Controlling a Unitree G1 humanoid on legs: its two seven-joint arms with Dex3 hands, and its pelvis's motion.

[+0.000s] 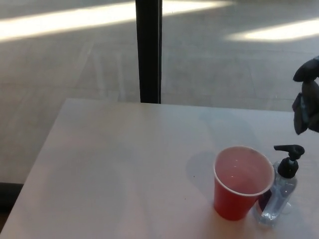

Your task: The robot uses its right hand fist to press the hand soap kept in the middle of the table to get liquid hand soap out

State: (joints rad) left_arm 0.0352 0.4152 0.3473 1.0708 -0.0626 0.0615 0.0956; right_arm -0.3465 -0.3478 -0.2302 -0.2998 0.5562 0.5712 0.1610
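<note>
A clear hand soap bottle [279, 195] with a black pump head [289, 154] stands upright near the table's front right, its nozzle pointing left. A red plastic cup [240, 182] stands right beside it on the left, partly covering the bottle's lower part. My right hand [307, 97] shows at the right edge of the head view, raised above the table and well above and to the right of the pump, not touching it. Only part of the hand is in the picture, blurred. My left hand does not show.
The pale table [124, 169] has its far edge at mid-picture and its left edge running down to the bottom left corner. Behind it a black post [148, 50] rises from the grey floor.
</note>
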